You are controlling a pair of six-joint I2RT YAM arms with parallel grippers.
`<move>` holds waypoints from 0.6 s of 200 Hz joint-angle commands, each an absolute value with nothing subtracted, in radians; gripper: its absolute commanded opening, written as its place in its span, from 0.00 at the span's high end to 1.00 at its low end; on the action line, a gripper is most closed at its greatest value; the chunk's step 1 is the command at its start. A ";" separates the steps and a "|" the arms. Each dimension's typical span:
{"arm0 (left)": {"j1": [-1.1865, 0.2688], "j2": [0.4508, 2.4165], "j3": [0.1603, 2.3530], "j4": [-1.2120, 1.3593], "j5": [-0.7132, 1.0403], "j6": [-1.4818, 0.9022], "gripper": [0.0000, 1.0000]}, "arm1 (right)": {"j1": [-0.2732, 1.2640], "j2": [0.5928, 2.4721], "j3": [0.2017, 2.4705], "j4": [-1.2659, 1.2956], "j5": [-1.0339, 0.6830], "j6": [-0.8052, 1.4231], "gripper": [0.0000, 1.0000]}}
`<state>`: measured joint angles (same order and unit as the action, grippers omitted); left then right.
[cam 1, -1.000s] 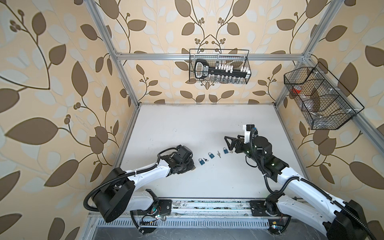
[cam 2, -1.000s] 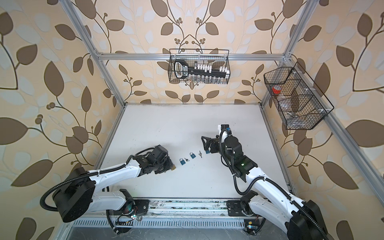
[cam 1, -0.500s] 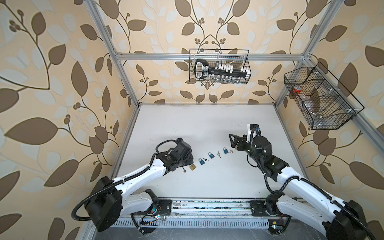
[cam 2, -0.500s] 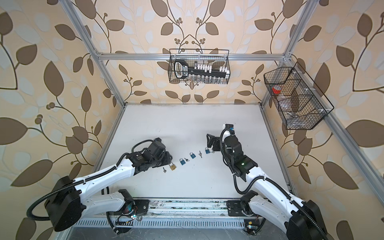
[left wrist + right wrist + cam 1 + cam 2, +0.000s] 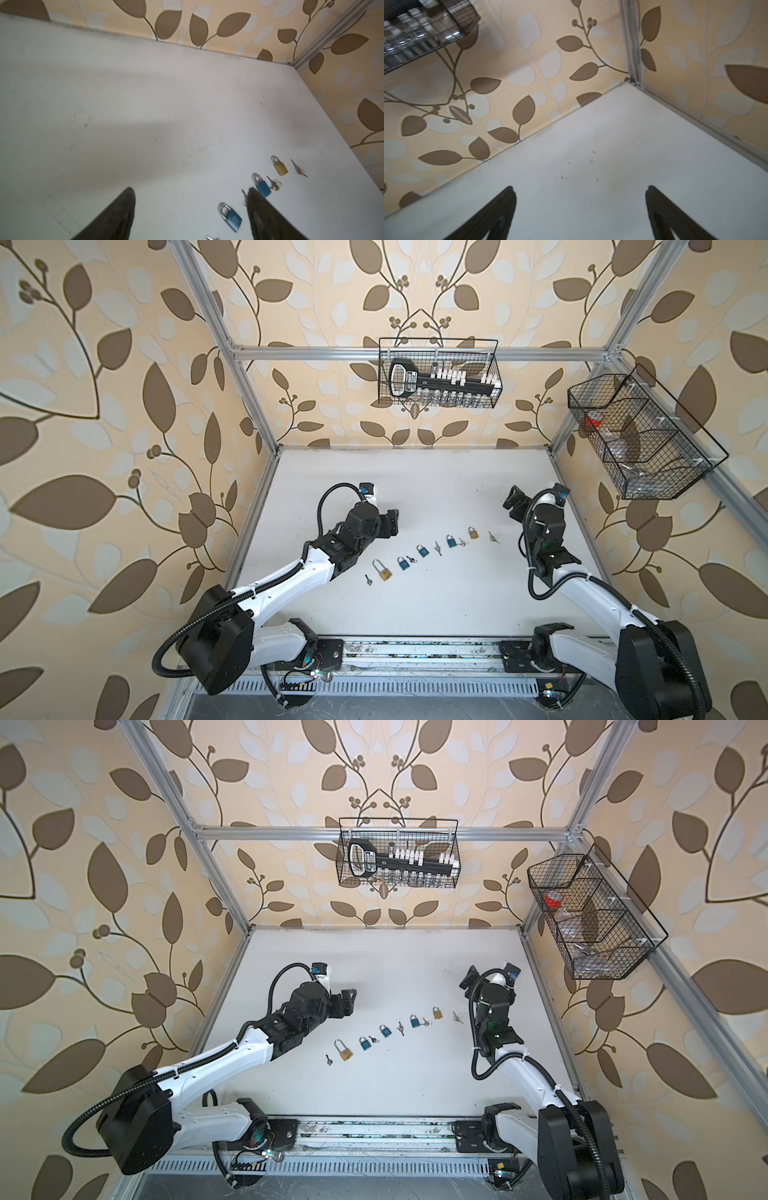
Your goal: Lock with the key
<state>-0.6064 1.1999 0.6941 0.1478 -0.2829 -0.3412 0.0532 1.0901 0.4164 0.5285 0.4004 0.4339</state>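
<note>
Just behind the left claw (image 5: 392, 523), towards its base, a long-shackled brass padlock (image 5: 382, 571) lies on the white tabletop (image 5: 415, 489), a small dark key (image 5: 368, 579) just beside it. That claw gapes wide, empty; the right claw (image 5: 512, 500) likewise, well apart.

Leaf-patterned walls (image 5: 104, 406) enclose a white tabletop (image 5: 415, 489).

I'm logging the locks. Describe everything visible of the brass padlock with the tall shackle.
The padlock has a small brass-coloured body and a tall silvery U-shaped shackle, both metal-looking. It lies flat on the white table at the left end of the slanted row, shackle toward the back wall. A small key lies beside it, apart; a blue padlock is its neighbour. Nothing grips it. Whether it is latched is too small to tell.
</note>
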 commanded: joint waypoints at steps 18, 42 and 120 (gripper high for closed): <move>-0.491 1.106 0.661 0.188 -0.438 -0.237 0.01 | 0.017 1.037 0.305 0.706 0.373 0.201 0.01; -0.420 1.092 0.587 0.250 -0.372 -0.213 0.01 | 0.017 1.007 0.165 0.845 0.329 0.151 0.01; -0.401 1.254 0.521 0.435 -0.463 0.009 0.01 | -0.016 1.296 0.150 1.102 0.224 0.125 0.01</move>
<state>-0.4107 1.2434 0.5343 0.2871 -0.4038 -0.1074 0.0124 1.2423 0.1211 0.9817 0.2729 0.1326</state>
